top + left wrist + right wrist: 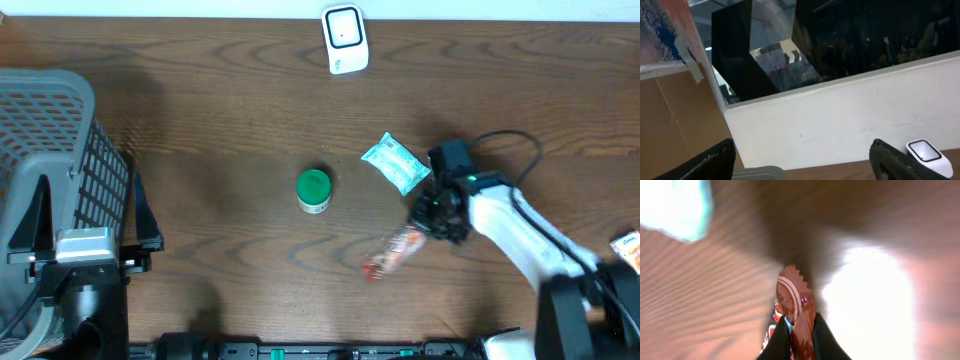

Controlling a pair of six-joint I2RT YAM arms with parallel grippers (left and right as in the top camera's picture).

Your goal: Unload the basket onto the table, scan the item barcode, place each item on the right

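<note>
- Red snack packet (796, 305) fills the bottom of the right wrist view. Its serrated end sticks up from the right gripper (796, 332), whose two dark fingers are clamped together on it.
- Seen from overhead, that packet sits at an angle right of centre on the wooden table (220, 100), with the gripper at its upper right end. Whether it is lifted off the wood cannot be told.
- Just beyond the right gripper lies a teal packet (396, 163), apart from the red one.
- Left of both packets, a green-lidded jar (314, 190) stands upright near the table's middle.
- At the far edge stands a white scanner (345, 40), well apart from the red packet.
- Over by the grey basket (50, 130) at the table's left end, the left gripper (805, 165) has its jaws wide apart and holds nothing. It faces a white wall.
</note>
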